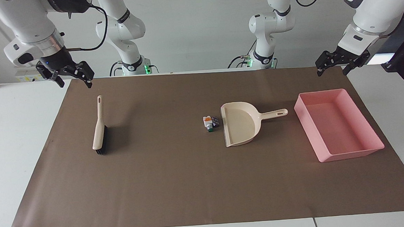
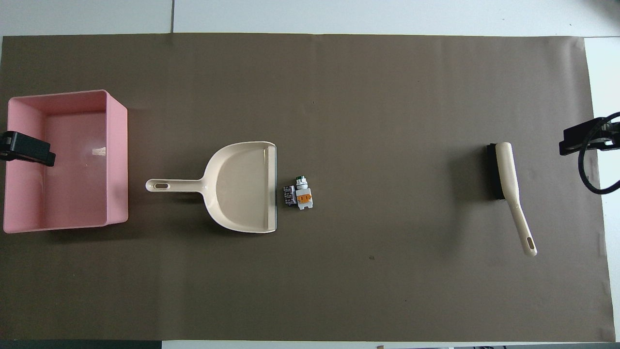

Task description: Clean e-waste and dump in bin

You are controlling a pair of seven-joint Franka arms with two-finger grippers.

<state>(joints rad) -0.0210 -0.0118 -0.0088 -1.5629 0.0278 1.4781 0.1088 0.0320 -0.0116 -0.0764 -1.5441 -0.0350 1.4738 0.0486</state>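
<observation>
At the right arm's end of the table, as I sweep the facing view from its left edge, I see the right gripper (image 1: 71,78) hanging in the air over the side edge of the brown mat (image 1: 178,184), its jaws spread apart and holding nothing. Just under it on my screen, flat on the mat, lies the brush (image 1: 99,129), beige handle pointing toward the robots and black bristles along the side that faces the dustpan. Moving along, I come to the e-waste (image 1: 211,122), a small cluster of bits with white, orange and green on one piece and a dark block touching it; it sits on the mat near the middle of the table, right against the open lip of the dustpan (image 1: 240,123). I read the dustpan as lying flat, mouth toward the e-waste and handle pointing toward the bin (image 1: 339,124), with a clear gap between handle tip and bin. I see the bin as a pink tray resting on the mat at the left arm's end of the table. Last comes the left gripper (image 1: 333,67), up in the air above the bin, jaws wide and empty.
</observation>
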